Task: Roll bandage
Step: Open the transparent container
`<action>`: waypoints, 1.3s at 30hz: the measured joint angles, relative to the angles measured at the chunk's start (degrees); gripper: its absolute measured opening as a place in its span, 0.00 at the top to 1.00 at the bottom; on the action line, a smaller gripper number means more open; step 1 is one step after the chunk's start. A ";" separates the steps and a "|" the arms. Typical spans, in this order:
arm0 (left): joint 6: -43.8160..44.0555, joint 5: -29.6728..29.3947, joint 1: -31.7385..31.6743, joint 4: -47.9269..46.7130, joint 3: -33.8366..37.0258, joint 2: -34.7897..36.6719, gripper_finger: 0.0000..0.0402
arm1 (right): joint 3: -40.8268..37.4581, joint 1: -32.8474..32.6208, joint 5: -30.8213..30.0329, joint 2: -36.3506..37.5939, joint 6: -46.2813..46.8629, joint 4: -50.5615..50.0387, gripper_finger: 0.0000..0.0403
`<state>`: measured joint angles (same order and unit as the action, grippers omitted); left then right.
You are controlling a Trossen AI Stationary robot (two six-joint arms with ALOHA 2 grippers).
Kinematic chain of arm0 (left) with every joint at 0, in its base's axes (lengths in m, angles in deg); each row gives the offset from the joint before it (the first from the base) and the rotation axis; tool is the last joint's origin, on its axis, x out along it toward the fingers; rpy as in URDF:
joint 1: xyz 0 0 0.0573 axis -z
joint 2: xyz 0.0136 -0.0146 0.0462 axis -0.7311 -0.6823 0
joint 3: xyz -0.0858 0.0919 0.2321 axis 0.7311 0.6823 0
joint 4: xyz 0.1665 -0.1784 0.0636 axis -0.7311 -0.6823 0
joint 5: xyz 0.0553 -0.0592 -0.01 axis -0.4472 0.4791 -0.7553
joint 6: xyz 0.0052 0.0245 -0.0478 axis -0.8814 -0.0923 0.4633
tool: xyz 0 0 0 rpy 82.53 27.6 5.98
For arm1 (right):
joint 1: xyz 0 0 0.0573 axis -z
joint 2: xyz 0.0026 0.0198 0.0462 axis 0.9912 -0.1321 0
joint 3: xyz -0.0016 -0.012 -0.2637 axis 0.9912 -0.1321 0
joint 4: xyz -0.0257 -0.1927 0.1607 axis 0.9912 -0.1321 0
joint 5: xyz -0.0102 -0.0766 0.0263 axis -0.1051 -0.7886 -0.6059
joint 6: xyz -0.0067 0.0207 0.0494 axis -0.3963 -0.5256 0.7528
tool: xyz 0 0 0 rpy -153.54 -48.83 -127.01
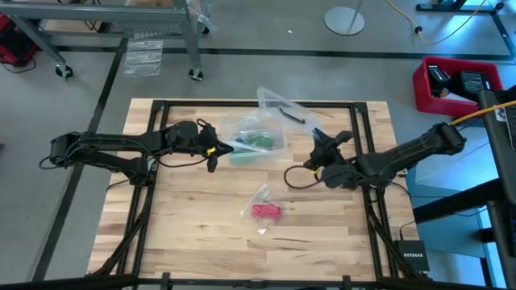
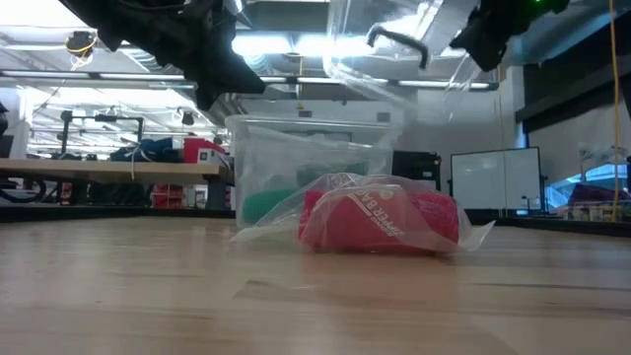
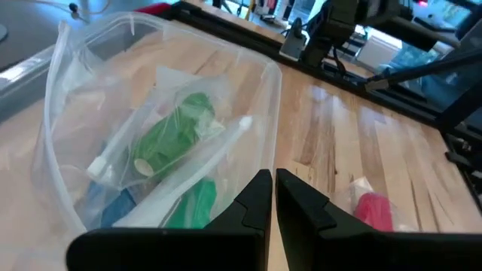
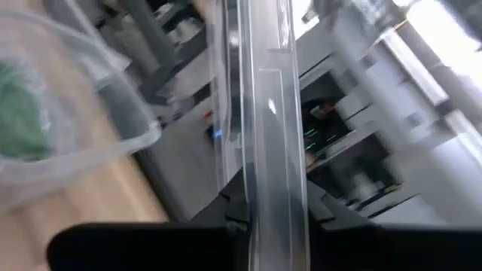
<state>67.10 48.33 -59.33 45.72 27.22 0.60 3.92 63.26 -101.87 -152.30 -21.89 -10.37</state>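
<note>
I can make out the bandage clearly; it sits red inside a small clear bag on the near middle of the counter. It lies well apart from both tools, nearer than each. My left tool, fingers together, hangs beside the clear box holding green rolls. My right tool is clamped on the box's lid.

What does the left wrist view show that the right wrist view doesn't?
Only the left wrist view: the left gripper with fingers shut beside the clear plastic box, green rolls bagged inside it, and the red bandage in its small bag on the table. Only the right wrist view: the right gripper shut on the box lid. Both share the box and green contents.
</note>
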 joint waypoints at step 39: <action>2.92 -7.13 -2.05 -6.34 0.00 -1.92 0.97 | 1.63 15.82 47.04 0.37 63.27 -54.07 0.89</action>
<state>70.02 41.20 -61.38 39.37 27.22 -1.32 5.55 79.08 -54.82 -151.93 41.38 -64.43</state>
